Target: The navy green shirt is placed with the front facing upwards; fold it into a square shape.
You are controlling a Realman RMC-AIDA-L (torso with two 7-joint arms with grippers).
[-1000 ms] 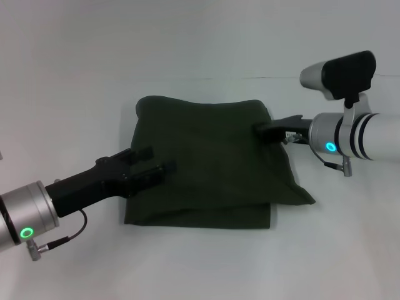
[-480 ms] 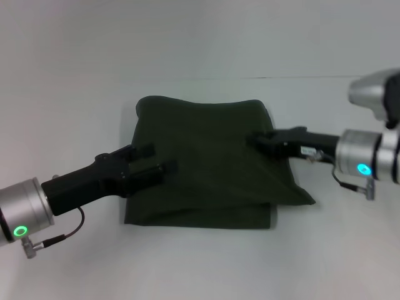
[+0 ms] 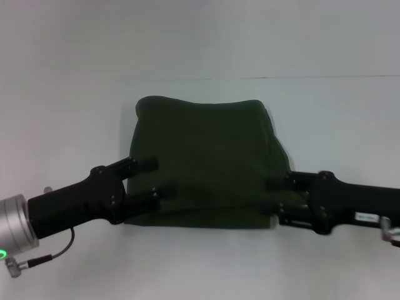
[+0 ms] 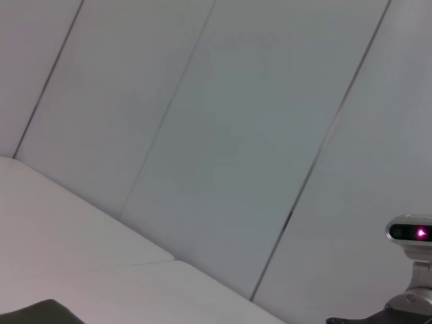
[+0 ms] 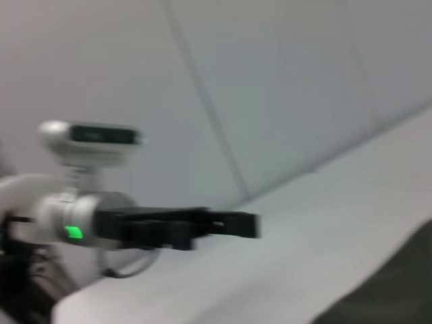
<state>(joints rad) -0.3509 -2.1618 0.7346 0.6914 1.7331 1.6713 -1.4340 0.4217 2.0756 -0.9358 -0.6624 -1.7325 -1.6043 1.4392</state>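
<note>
Head view: navy green shirt (image 3: 203, 165) folded, plain, centre frame; my left gripper (image 3: 155, 179) and right gripper (image 3: 273, 199) agape at its lower corners. Both wrist views show wall panels.

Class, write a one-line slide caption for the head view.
Folded navy green shirt on white table, left hand and right hand open at its near corners.

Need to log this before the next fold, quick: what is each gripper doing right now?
Left gripper: open, at the navy green shirt's left near edge, gripping nothing.
Right gripper: open, at the shirt's near right corner, gripping nothing.
</note>
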